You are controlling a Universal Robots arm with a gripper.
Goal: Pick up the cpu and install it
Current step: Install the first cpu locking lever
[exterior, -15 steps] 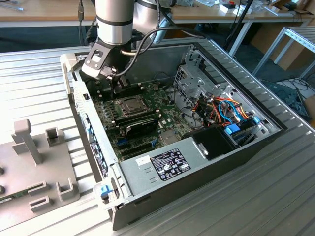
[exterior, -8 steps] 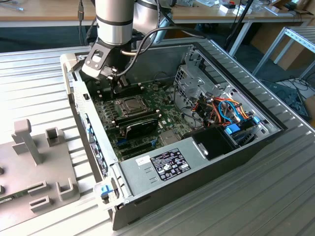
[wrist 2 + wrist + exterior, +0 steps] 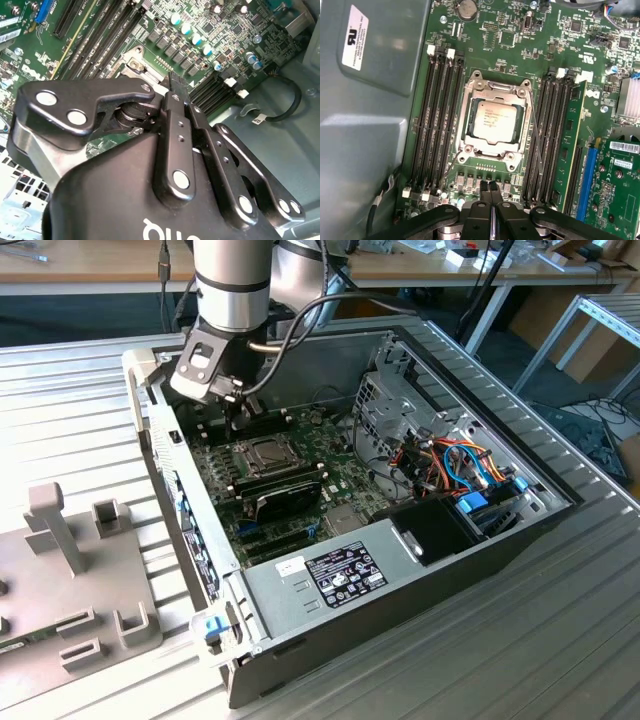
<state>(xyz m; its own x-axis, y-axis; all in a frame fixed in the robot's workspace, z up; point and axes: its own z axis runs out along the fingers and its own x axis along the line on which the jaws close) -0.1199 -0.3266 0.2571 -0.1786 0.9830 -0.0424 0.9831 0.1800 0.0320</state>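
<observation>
The cpu (image 3: 495,119), a small square chip with a dull silver top, lies flat in the socket in the middle of the green motherboard (image 3: 510,30). The hinged metal socket frame (image 3: 468,107) lies down around it. The exterior view has the cpu (image 3: 262,452) just in front of the arm's wrist. My gripper (image 3: 491,186) hangs a little above the board beside the socket's edge, over a row of small components. Its black fingers (image 3: 173,87) are pressed together with nothing between them.
Long black memory slots (image 3: 437,115) flank the socket, with a green card (image 3: 572,145) beyond one bank. The open computer case's grey wall (image 3: 370,125) rises close by. A drive cage (image 3: 400,400), a power supply (image 3: 330,575) and coloured cables fill the case's other end. A grey fixture (image 3: 70,570) stands at the exterior view's left.
</observation>
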